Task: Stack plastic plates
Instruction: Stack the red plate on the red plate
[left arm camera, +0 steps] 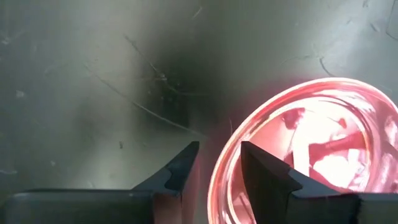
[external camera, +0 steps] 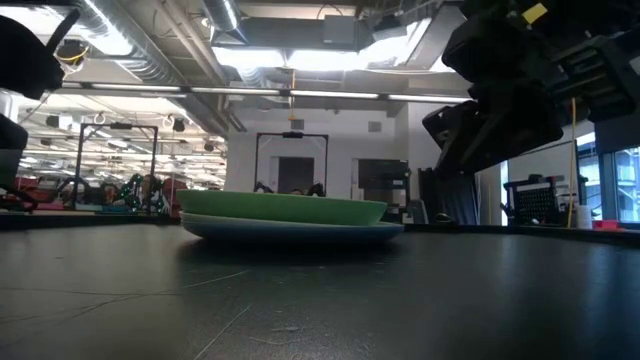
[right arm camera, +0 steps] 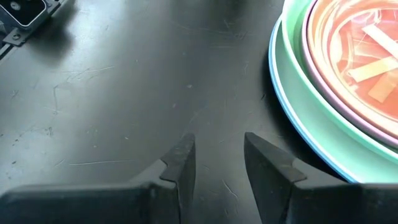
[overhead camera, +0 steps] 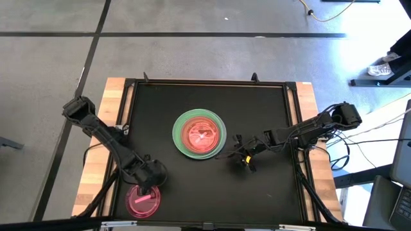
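The black table (overhead camera: pixel 270 109) carries a stack of plates (overhead camera: pixel 199 133) near its middle: a green plate (overhead camera: pixel 178 136) shows as the outer ring from above, with an orange-red translucent one (overhead camera: pixel 203 133) nested on top. How many plates lie in the stack cannot be counted; the right wrist view shows a blue rim (right arm camera: pixel 292 112) under the green and a pale pink rim (right arm camera: pixel 329 102) inside it. A small pink translucent plate (overhead camera: pixel 142 201) lies alone near the front left edge.

The left gripper (overhead camera: pixel 149 178) hangs over that pink plate's rim, one finger (left arm camera: pixel 267 174) inside the rim and one outside, jaws apart and not yet pressed on it. The right gripper (overhead camera: pixel 239 154) sits just right of the stack, its fingers parted over bare table, holding nothing.
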`<state>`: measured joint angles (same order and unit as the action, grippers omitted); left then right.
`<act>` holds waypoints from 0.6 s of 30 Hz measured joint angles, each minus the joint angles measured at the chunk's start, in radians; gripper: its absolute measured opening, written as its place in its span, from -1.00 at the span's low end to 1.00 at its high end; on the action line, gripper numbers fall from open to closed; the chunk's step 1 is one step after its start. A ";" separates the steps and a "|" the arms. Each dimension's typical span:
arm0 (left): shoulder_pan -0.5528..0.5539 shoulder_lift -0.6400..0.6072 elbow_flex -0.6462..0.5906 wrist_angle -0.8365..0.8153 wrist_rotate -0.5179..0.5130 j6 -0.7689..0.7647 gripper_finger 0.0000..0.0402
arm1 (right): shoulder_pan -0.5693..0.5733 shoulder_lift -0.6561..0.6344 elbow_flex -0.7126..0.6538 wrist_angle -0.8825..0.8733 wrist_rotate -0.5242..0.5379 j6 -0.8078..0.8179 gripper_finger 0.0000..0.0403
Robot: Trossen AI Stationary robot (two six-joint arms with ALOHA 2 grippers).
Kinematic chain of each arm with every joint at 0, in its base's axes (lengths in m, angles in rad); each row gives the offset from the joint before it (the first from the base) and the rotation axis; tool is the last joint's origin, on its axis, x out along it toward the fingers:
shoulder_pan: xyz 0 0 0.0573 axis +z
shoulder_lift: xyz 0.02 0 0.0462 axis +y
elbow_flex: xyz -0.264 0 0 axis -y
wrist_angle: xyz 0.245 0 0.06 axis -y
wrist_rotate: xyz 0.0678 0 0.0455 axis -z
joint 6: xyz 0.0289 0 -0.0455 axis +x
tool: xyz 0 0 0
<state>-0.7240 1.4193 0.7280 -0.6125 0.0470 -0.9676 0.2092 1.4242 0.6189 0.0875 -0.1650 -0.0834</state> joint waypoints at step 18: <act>-0.075 0.002 -0.086 0.167 -0.078 -0.060 -0.45 | 0.000 0.000 0.000 -0.002 0.001 -0.001 -0.37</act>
<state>-0.7994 1.4212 0.6423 -0.4454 -0.0312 -1.0277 0.2092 1.4246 0.6189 0.0856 -0.1642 -0.0841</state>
